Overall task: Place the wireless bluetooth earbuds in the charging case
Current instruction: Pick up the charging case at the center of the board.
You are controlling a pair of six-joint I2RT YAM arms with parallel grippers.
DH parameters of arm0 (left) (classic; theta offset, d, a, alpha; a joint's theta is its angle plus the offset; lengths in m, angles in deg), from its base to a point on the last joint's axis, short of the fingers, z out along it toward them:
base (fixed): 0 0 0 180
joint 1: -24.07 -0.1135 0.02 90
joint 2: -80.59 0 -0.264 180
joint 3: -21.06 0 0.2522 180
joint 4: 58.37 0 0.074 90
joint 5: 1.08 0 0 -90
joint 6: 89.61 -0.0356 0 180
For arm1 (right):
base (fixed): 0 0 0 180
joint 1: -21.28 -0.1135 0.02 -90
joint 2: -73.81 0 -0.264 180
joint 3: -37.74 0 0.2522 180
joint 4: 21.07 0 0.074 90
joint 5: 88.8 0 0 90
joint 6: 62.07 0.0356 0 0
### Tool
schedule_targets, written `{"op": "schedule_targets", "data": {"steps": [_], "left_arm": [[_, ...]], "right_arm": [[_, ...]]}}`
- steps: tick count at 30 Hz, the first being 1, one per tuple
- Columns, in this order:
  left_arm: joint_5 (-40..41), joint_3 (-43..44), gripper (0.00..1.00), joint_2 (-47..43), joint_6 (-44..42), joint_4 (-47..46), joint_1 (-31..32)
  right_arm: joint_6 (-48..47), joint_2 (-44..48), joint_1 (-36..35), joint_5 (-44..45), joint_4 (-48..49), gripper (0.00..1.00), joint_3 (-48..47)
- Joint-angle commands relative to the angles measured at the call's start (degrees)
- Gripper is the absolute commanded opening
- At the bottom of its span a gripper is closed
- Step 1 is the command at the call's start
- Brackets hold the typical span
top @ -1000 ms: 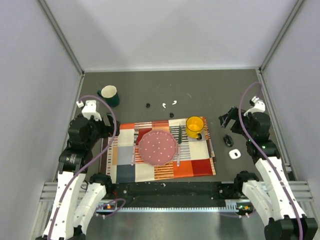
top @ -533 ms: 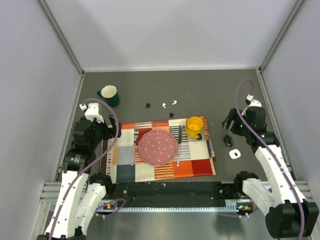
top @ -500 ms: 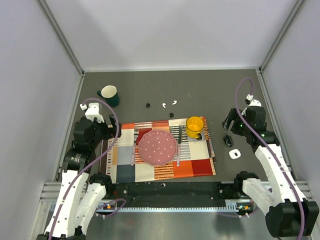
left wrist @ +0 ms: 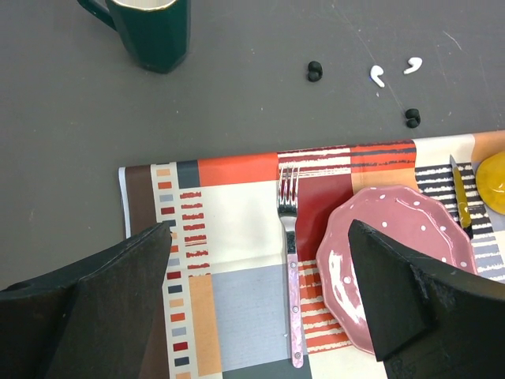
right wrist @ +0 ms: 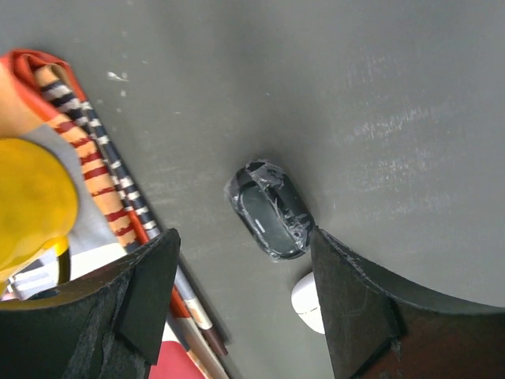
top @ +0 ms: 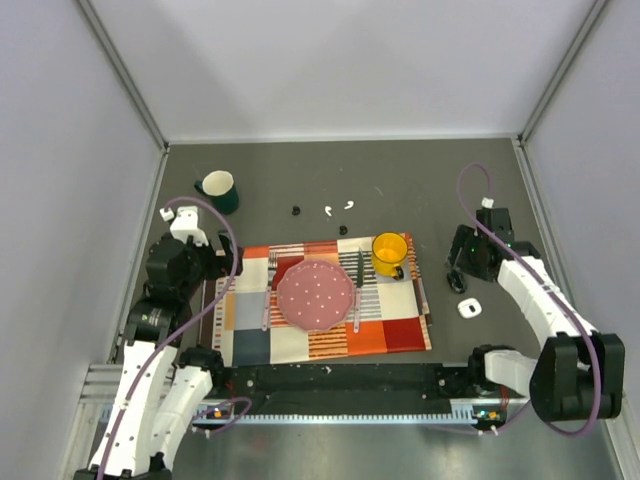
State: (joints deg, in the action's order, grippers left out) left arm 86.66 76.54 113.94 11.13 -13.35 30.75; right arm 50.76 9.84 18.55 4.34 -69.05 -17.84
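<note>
Entry one, left fingers (left wrist: 379, 284): I read them as spread wide with nothing between them, hanging above the left part of the placemat (left wrist: 237, 213). The fork (left wrist: 292, 276) shows in the gap, and the pink plate (left wrist: 387, 253) lies beside it. Entry two, right fingers (right wrist: 154, 276): parted with a clear gap and gripping nothing, low over the bare desk (top: 400, 180) on the right. The black oval object (right wrist: 268, 212) lies just ahead of the gap, close by one fingertip; I cannot tell whether they touch. Entry three, charging case (top: 468, 308): on the desk just beside the black oval object, on the side nearer the arm bases and right of the placemat. In the right wrist view it is half hidden behind a finger, and I cannot tell how its lid stands. Entry four, earbuds (top: 328, 211) (top: 349, 205): both lie side by side on bare desk beyond the placemat's far edge, well apart from the case. One black bit (top: 296, 210) lies to their left; another (top: 343, 230) lies nearer the placemat. Remaining stock: a green mug (top: 218, 190) upright at far left, a yellow mug (top: 389, 253) on the placemat's far right corner, and a knife (top: 358, 285) between plate and yellow mug.
</note>
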Motion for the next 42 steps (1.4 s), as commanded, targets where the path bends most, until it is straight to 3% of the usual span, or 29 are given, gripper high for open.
{"op": "schedule_targets", "data": {"steps": [1, 7, 10, 34, 42], "left_arm": [[0.59, 0.47, 0.99, -0.74, -0.11, -1.65, -0.26], [1.82, 0.39, 0.99, -1.17, -1.07, -0.86, -0.35], [6.29, 0.12, 0.99, -1.7, -1.95, -0.86, -0.35], [6.04, 0.3, 0.99, -1.0, -1.69, -0.68, -0.26], [5.95, 0.3, 0.99, -1.0, -1.51, -0.5, -0.26]], "right_arm": [[1.87, -4.23, -0.27, 2.14, 2.31, 0.67, -0.45], [1.87, -9.15, -1.23, 4.95, 4.42, 0.66, 0.95], [1.34, -10.91, -1.32, 6.35, 4.51, 0.66, 0.78], [0.55, -13.82, -1.23, 3.72, 5.92, 0.54, 0.52], [1.16, -10.84, -1.85, 3.1, 4.6, 0.69, 1.48]]}}
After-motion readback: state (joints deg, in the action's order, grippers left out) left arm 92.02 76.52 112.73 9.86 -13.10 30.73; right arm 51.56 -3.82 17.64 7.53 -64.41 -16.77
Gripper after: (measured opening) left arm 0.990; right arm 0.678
